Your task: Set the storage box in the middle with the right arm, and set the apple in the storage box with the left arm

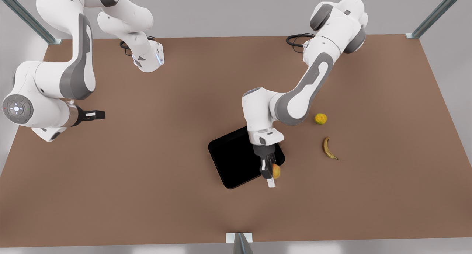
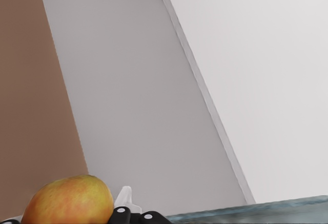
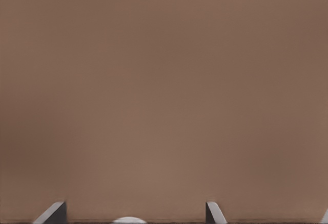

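L gripper (image 1: 271, 173) pinches the apple (image 1: 276, 170) over the near-right corner of the storage box (image 1: 232, 160), which sits mid-table w/ its black interior bare. R gripper (image 1: 96, 115) waits near the table's (image 1: 147, 195) left edge, fingers (image 3: 54, 214) spread apart.

The left claw (image 1: 271, 173) holds the apple (image 1: 276, 171) over the edge of the black storage box (image 1: 236, 160) on the brown bench (image 1: 147, 173). A bumpy fruit (image 1: 320, 118) and a banana (image 1: 329, 148) lie nearby. The right claw (image 1: 96, 115) waits far off.
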Motion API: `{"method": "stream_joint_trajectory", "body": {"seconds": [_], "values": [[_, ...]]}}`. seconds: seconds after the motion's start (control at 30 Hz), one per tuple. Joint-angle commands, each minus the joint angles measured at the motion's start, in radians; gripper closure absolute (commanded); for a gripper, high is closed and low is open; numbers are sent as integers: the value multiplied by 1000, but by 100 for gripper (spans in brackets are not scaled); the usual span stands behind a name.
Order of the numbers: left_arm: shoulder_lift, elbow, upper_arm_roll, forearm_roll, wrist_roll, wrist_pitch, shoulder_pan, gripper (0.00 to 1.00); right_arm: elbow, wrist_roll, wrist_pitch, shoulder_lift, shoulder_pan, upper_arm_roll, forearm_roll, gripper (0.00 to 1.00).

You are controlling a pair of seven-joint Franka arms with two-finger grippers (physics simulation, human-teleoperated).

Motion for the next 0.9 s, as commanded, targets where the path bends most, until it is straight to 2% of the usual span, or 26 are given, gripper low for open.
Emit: {"method": "stream_joint_trajectory", "body": {"seconds": [0.0, 0.03, 0.13, 0.5, 0.7, 0.73, 0.77, 0.87], "values": [[-1, -1, -2, -1675, 94, -31, -13, 79, 0, -1, -2, 3, 3, 2, 5, 0], [-4, -1, -4, -1675, 85, -32, -30, 79, 2, -9, -3, 2, 7, 5, 9, 0], [-9, 0, -1, -1672, 62, -37, -85, 79, 147, -17, -23, 48, -39, 3, 28, 0], [-3, -17, 1, -1658, 65, -49, -119, 79, 181, -18, 38, 117, -94, 9, 63, 0], [-4, -17, 1, -1658, 61, -49, -165, 79, 184, -18, 109, 221, -96, 6, 61, 0], [-4, -18, 1, -1656, 61, -49, -165, 28, 187, -18, 120, 239, -96, 8, 61, 0], [-6, -17, 1, -1655, 61, -49, -165, 0, 187, -18, 120, 241, -89, 6, 58, 0], [-4, -18, 1, -1655, 61, -50, -165, 0, 187, -18, 120, 246, -91, 6, 55, 0]]}}
